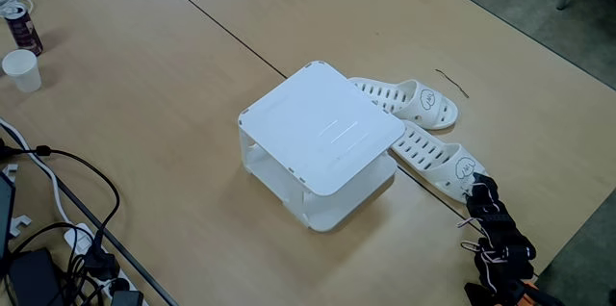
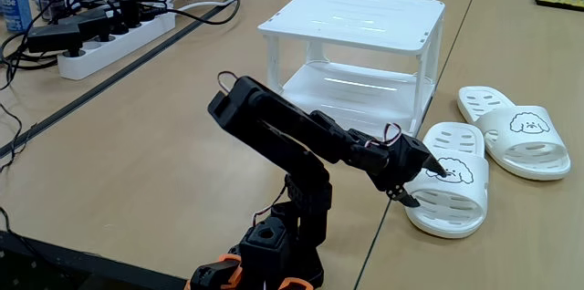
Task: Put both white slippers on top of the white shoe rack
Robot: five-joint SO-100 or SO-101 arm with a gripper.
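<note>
Bright even overhead light, soft shadows, sharp focus, mild glare.

I am built of matte black plastic links (image 2: pixel 283 139), blocky and angular, with thin wires looped along my joints and a small cable arc near my shoulder. My base (image 2: pixel 265 253) shows orange parts at the bottom. My pincer (image 2: pixel 427 183) is black too, ending in narrow pointed fingers.

Glossy white plastic shoe rack (image 2: pixel 351 18) and matt white plastic slippers (image 2: pixel 452 190) rest on a smooth wood-grain table (image 1: pixel 144 104).
</note>
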